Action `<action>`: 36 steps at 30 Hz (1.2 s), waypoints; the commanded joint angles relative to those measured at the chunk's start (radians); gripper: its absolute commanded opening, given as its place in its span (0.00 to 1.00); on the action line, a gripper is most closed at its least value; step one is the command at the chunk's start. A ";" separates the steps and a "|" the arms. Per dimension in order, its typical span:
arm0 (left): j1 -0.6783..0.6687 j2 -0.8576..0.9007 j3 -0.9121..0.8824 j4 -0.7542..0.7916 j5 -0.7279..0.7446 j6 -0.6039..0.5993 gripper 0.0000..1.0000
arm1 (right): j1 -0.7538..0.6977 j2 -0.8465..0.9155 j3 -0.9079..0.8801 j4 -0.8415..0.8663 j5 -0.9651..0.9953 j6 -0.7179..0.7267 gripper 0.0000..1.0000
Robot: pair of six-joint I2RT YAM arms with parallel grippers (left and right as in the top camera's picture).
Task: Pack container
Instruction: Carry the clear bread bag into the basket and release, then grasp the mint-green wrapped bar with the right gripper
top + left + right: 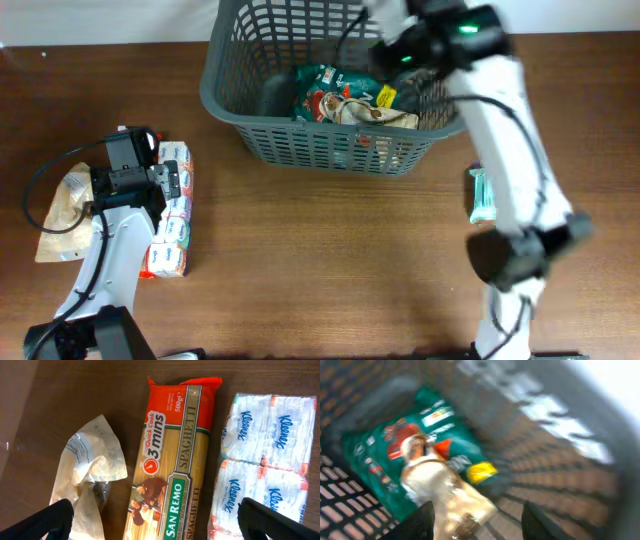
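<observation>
Overhead: right end effector gapes inside the basket, seemingly releasing; left end effector, apart too, should grasp spaghetti.

Grey latticed basket; red spaghetti packet

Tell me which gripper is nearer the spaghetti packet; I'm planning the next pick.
Left. The left gripper hovers above the spaghetti packet; right gripper is far off, at the container.

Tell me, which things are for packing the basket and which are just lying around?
For the job: container; green packet and pale bag already inside it.
Lying on the table, maybe packed later: spaghetti, tissues, crumpled paper bag, teal packet.
</observation>
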 commanded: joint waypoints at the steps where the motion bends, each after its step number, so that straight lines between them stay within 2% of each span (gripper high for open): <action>1: 0.004 -0.013 0.006 0.000 -0.007 0.013 0.99 | -0.120 -0.219 0.010 0.003 0.111 0.080 0.53; 5: 0.004 -0.013 0.006 0.000 -0.007 0.013 0.99 | -0.326 -0.378 -0.155 0.061 0.095 0.138 0.56; 9: 0.004 -0.013 0.006 0.000 -0.007 0.013 0.99 | -0.561 -0.530 -0.483 0.184 0.009 0.176 0.57; 14: 0.004 -0.013 0.006 0.000 -0.007 0.013 0.99 | -0.727 -0.584 -0.842 0.269 -0.094 0.259 0.57; 17: 0.004 -0.013 0.006 0.000 -0.007 0.013 0.99 | -0.734 -0.553 -1.044 0.309 -0.177 0.270 0.57; 23: 0.004 -0.013 0.006 0.000 -0.007 0.013 0.99 | -0.666 -0.433 -1.223 0.367 -0.187 0.270 0.59; 36: 0.004 -0.013 0.006 0.000 -0.007 0.013 0.99 | -0.581 -0.168 -1.238 0.429 -0.181 0.168 0.70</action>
